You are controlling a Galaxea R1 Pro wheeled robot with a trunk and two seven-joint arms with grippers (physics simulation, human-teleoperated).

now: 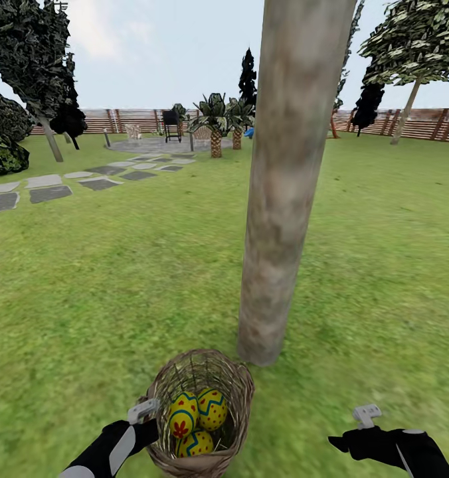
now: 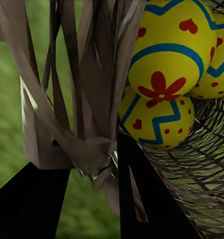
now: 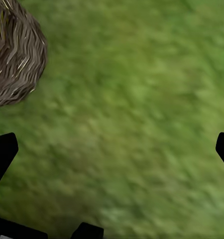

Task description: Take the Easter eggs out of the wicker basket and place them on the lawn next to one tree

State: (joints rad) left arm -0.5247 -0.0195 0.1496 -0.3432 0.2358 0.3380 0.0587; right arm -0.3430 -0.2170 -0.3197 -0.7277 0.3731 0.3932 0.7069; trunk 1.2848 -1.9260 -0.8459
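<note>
The wicker basket (image 1: 240, 397) is tipped with its mouth toward me, just in front of the thick pale tree (image 1: 284, 199). Three yellow Easter eggs (image 1: 212, 408) (image 1: 182, 414) (image 1: 196, 443) lie inside it. My left gripper (image 1: 145, 411) is shut on the basket's left rim. In the left wrist view the braided rim (image 2: 92, 99) is pinched between the black fingers (image 2: 137, 179), with the eggs (image 2: 167, 55) (image 2: 157, 124) close behind the lattice. My right gripper (image 1: 367, 417) hangs open over the lawn (image 1: 105, 279), to the basket's right. The right wrist view has the basket (image 3: 15, 55) off to one side.
Grey stepping stones (image 1: 48, 189) run off at the far left toward a paved patch with a grill (image 1: 172, 124) and small palms (image 1: 215, 126). A wooden fence (image 1: 424, 123) closes the garden at the back. Dark trees and bushes (image 1: 5, 133) stand on the left.
</note>
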